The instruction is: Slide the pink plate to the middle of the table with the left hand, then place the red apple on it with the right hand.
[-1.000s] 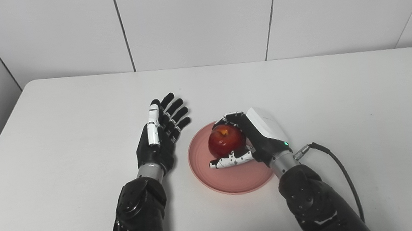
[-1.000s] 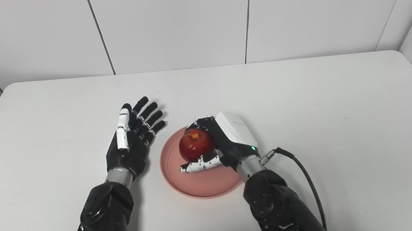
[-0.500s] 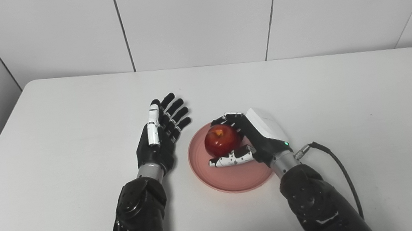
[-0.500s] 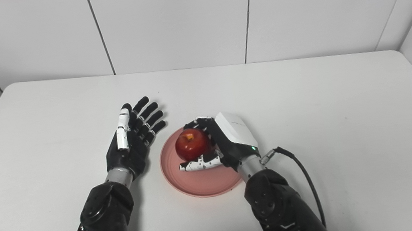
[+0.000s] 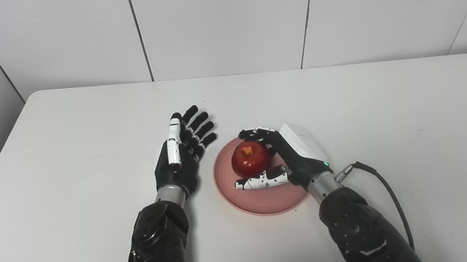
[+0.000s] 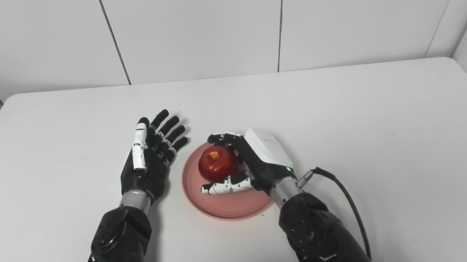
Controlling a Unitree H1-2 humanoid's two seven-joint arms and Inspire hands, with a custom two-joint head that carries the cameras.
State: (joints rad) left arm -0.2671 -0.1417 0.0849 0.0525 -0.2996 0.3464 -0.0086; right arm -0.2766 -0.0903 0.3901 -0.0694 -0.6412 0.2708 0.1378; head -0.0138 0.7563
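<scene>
The pink plate [image 5: 266, 201] lies near the middle of the white table [image 5: 77, 125]. The red apple [image 5: 250, 159] rests upright on the plate's far half, stem end up. My right hand [image 5: 285, 155] sits at the apple's right side. Its fingers [image 5: 256, 133] stretch out past the apple's far side, and its thumb [image 5: 261, 182] lies along the near side, so the hand cups the apple loosely and is open. My left hand [image 5: 181, 149] lies open and palm up on the table, just left of the plate and holding nothing.
A black cable [image 5: 382, 183] loops from the right wrist across the table on the right. White wall panels [image 5: 222, 18] close in the table at the back and both sides.
The right hand's fingers have uncurled from over the apple, and the apple has settled a little lower and to the left on the plate. The left hand has not moved.
</scene>
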